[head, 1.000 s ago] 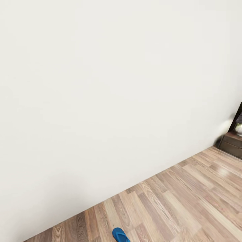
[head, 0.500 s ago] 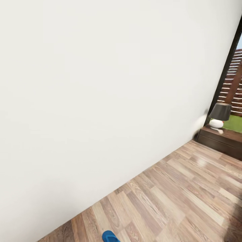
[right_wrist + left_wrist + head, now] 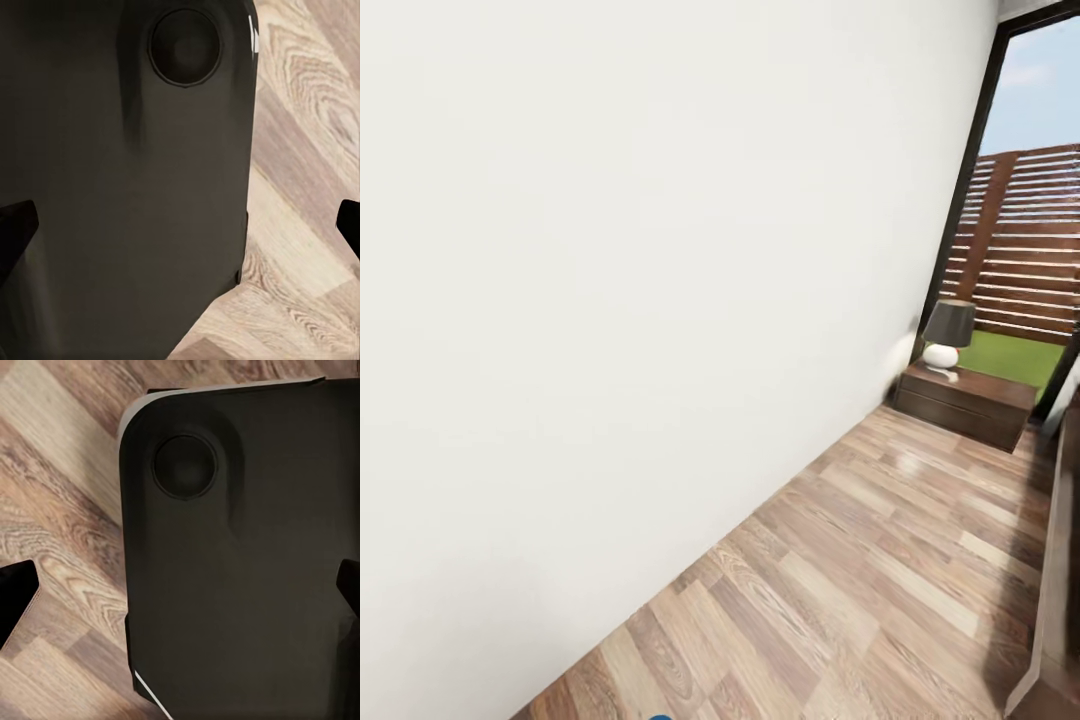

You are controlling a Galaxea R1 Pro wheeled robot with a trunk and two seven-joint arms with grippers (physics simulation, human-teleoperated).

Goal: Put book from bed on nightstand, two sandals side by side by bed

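Grey-shaded lamp (image 3: 947, 331) by white wall (image 3: 640, 300); slatted fence (image 3: 1025, 240) & grass (image 3: 1015, 357) outside.

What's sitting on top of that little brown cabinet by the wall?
A lamp with a dark grey shade and a round white base stands on the nightstand, near its wall end. The rest of its top looks bare. What's inside the drawers cannot be seen; they are shut.

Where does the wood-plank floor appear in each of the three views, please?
Head view: the wood-plank floor takes the lower right, running from the foot of the white wall to the dark cabinet under the lamp.
Left wrist view: it lies beside the dark rounded panel.
Right wrist view: it lies beside a like panel.
Shared landmark: the plank grain; both wrist views add the panel's round recess.
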